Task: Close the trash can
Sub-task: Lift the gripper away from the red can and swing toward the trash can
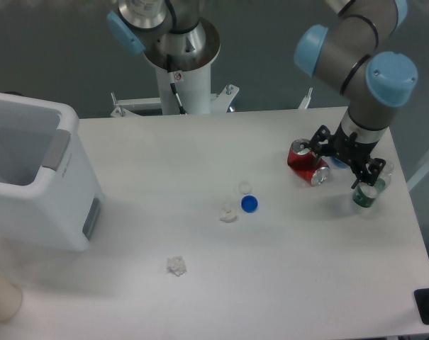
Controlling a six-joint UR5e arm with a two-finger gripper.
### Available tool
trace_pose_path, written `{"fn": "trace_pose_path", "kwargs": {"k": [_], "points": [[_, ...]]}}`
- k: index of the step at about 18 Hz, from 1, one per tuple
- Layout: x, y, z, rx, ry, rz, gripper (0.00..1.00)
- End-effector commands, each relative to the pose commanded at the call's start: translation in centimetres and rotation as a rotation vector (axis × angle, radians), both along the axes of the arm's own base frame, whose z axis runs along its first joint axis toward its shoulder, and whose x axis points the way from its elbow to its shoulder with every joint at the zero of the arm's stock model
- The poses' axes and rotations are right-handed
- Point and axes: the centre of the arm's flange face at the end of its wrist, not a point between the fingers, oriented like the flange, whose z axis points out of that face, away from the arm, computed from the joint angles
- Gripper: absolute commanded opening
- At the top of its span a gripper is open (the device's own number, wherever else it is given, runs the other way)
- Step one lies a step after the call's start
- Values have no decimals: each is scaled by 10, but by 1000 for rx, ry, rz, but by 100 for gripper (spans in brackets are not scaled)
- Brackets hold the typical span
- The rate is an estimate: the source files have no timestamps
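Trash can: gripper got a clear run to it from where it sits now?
Probably yes. The gripper hangs at the far right, over the red soda can and green bottle; the trash can stands open at the left edge. Between them lie only low scraps and a blue cap. Reach itself is unproven.

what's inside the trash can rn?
The trash can is open at the top; only pale inner walls show, with no item visible inside. Its bottom is hidden by the front wall and the frame edge. The end effector is far off, by the red soda can.
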Motion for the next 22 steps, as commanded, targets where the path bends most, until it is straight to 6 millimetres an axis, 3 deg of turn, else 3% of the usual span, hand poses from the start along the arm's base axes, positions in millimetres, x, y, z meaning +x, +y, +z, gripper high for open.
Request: {"fn": "trace_pose_path", "kwargs": {"k": [4,9,11,15,18,20,22], "points": [[22,25,8,-2,4,124,100],[51,41,34,48,-8,172,98],[65,45,48,87,-41,195,81],[106,57,86,145,-78,232,30],[144,70,124,226,-94,339,8],[173,79,149,279,-105,371,2],[201,89,161,299,-120,361,0]]}}
